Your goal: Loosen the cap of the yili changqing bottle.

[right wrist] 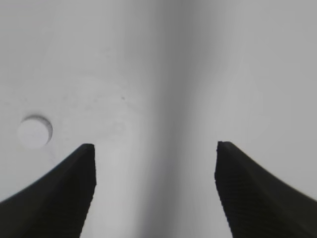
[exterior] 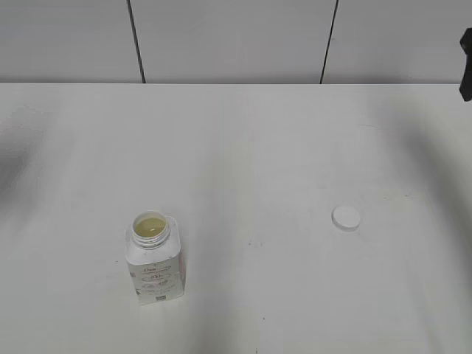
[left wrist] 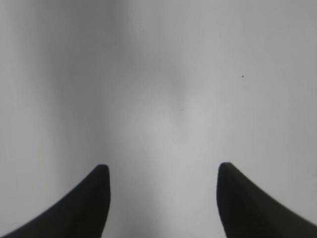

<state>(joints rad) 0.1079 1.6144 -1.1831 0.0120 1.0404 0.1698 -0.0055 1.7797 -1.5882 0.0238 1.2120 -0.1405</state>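
The yili changqing bottle [exterior: 154, 259] stands upright at the front left of the white table, its neck uncovered and yellowish drink showing inside. The white cap [exterior: 346, 217] lies flat on the table well to the right of the bottle; it also shows in the right wrist view [right wrist: 34, 131], to the left of the jaws. My left gripper [left wrist: 163, 168] is open and empty over bare table. My right gripper [right wrist: 154, 148] is open and empty. Neither pair of jaws shows in the exterior view.
The white table [exterior: 251, 147] runs back to a grey panelled wall [exterior: 236, 37]. A dark piece of the right arm [exterior: 466, 66] shows at the right edge. Soft arm shadows fall at the table's left and right sides.
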